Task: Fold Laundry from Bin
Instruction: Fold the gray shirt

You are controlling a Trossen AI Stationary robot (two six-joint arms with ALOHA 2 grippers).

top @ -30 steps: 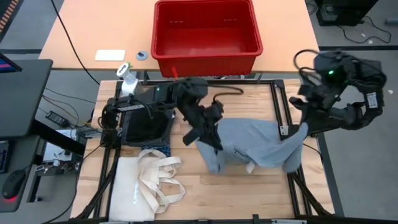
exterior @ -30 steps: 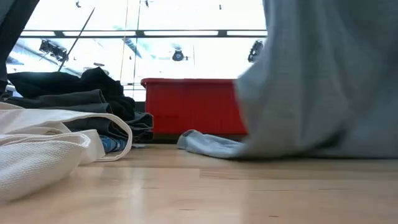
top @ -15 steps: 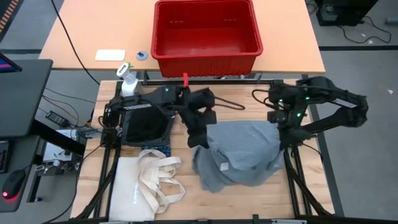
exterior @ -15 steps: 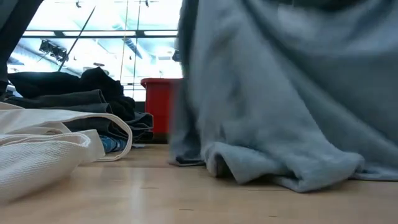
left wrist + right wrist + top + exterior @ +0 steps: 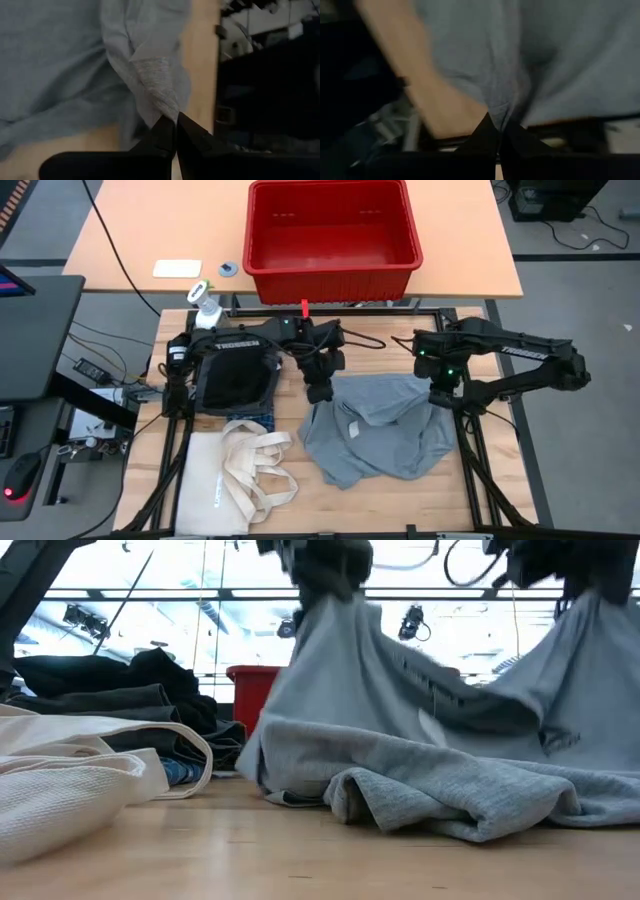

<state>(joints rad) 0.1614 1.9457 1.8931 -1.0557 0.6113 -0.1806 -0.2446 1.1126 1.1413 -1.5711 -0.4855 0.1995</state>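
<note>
Left tool (image 5: 322, 393) and right tool (image 5: 441, 395) each pinch a top corner of the grey garment (image 5: 375, 438). Both sit lower than before, and the soft knit has spread wider, bunched in folds on the wood tabletop (image 5: 400, 500). The rectangular red plastic bin (image 5: 332, 238) stands beyond it, unmoved.

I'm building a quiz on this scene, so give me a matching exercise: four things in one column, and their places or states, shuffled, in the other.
Things:
1. light grey garment
2. red bin
3. cream tote bag
4. white spray bottle

Places or states:
A. lying flat at the table's front left
B. held up at two points by the left gripper and right gripper
C. empty, on the far table
D. standing at the work table's back left corner

Pairs: 1-B, 2-C, 3-A, 4-D
</note>
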